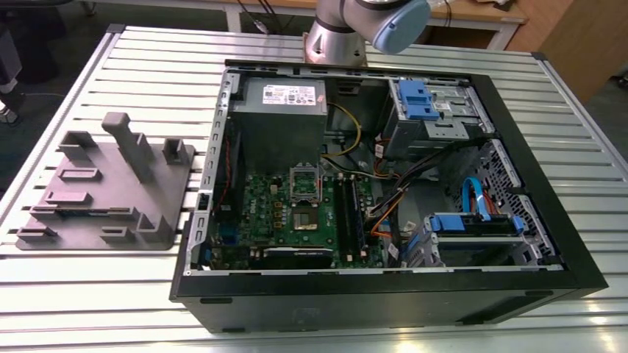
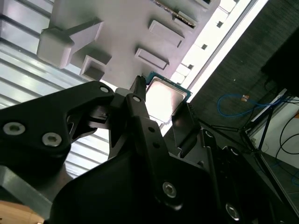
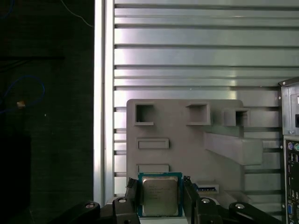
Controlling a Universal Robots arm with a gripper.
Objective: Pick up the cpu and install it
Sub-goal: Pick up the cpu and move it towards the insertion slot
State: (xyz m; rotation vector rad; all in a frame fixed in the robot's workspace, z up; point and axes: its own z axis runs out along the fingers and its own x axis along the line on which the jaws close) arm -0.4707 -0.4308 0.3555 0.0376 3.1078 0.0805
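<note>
We see the cpu clamped flat in the claw, gripped by two opposite edges, hanging over the grey fixture on the tabletop. The case sits off to the claw's side.

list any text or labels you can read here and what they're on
None can be read.
cpu, held in the gripper: lines of print, too blurred.
white sticker on the power supply: too small.
motherboard: markings too small.
</note>
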